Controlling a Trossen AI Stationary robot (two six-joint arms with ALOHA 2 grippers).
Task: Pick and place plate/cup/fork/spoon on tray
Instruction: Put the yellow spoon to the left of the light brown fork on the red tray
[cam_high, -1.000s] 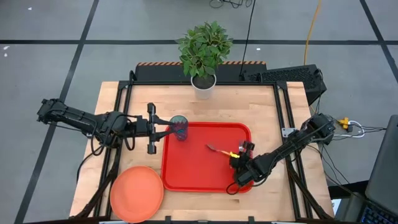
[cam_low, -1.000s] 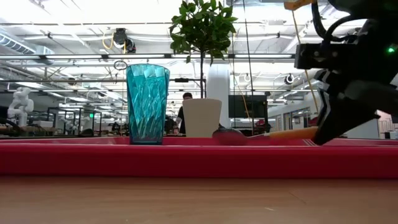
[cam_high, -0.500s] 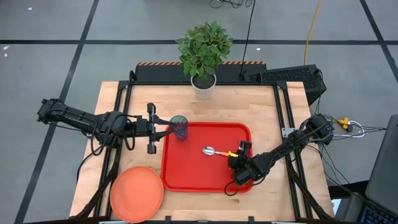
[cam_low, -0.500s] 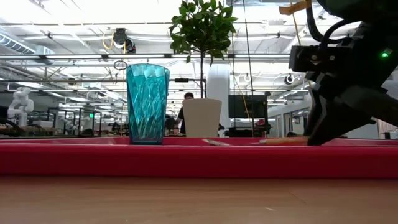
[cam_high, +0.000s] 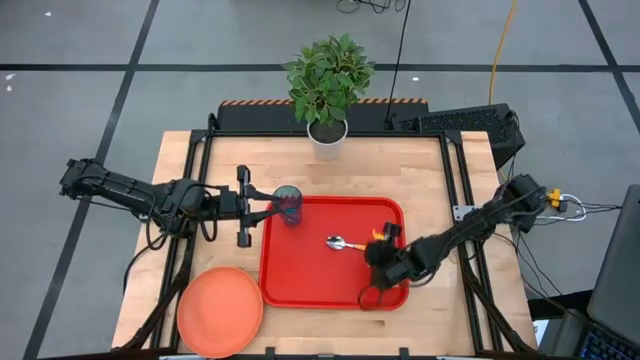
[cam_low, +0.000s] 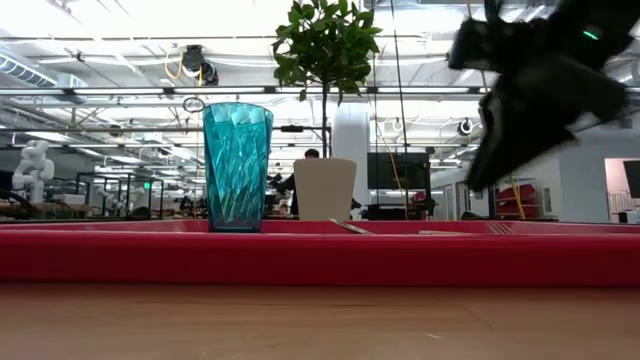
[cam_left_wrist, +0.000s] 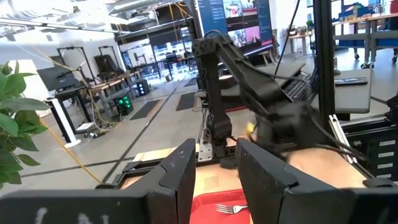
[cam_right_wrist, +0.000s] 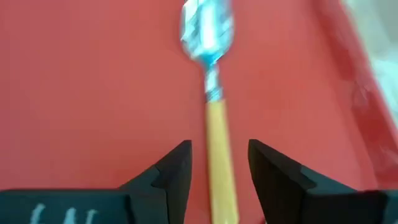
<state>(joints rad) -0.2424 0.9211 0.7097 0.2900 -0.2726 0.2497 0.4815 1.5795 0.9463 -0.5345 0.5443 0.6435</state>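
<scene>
The red tray lies mid-table. The teal cup stands upright in its far left corner. The spoon lies flat on the tray floor, and its orange handle runs between the fingers of my right gripper. That gripper is open and hangs clear above the tray. The fork also lies on the tray. My left gripper is open and level, right by the cup and higher than it. The orange plate rests on the table at the near left.
A white pot with a green plant stands at the table's far edge, behind the tray. The tray's left and near parts are bare red floor. A dark keyboard sits beyond the far right corner.
My right gripper has opened and let go of the spoon, then risen from the tray and tipped up a little. The spoon, held with its bowl raised a second ago, now lies flat on the tray.
</scene>
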